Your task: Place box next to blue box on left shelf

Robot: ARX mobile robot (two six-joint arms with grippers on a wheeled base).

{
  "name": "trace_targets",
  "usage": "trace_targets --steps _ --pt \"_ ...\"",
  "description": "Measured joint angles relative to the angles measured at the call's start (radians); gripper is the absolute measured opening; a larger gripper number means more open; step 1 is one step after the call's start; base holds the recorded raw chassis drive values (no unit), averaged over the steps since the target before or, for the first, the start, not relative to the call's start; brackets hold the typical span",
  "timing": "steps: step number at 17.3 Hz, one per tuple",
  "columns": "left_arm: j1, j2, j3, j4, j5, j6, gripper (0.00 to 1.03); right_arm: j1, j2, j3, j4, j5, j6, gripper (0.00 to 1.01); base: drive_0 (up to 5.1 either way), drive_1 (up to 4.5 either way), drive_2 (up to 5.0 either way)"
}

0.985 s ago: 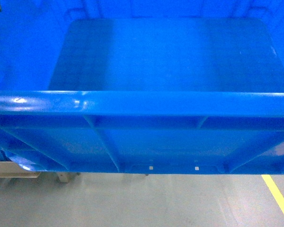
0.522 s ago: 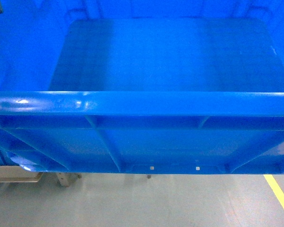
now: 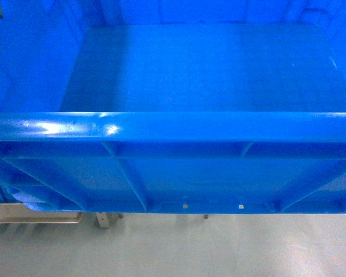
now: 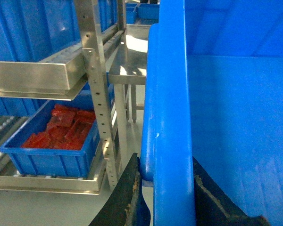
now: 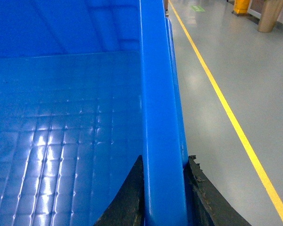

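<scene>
- Grey floor (image 3: 173, 248) shows beneath the box (image 3: 207, 69), which fills the head view, held off the ground.
- Left end effector (image 4: 165, 197) clamps the box's left rim, one finger on each side.
- Right end effector (image 5: 164, 197) grips the right rim likewise.
- Left shelf (image 4: 47, 181) stands beside, carrying a blue box (image 4: 52, 146) of red parts.

My left gripper (image 4: 166, 188) clamps the box (image 3: 207, 75) rim on one side; my right gripper (image 5: 164, 188) clamps the opposite rim.
</scene>
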Motion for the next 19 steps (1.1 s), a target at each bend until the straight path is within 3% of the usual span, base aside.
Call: trace_targets --steps 9,19 --pt "0.0 0.0 0.0 0.003 0.001 0.001 0.18 0.0 0.0 0.0 -0.003 0.0 0.0 0.15 -4.8 1.25 3.4" --pt "0.0 0.0 0.0 0.003 0.001 0.0 0.18 0.0 -0.001 0.0 -0.004 0.0 0.0 0.15 -5.0 2.38 2.4"
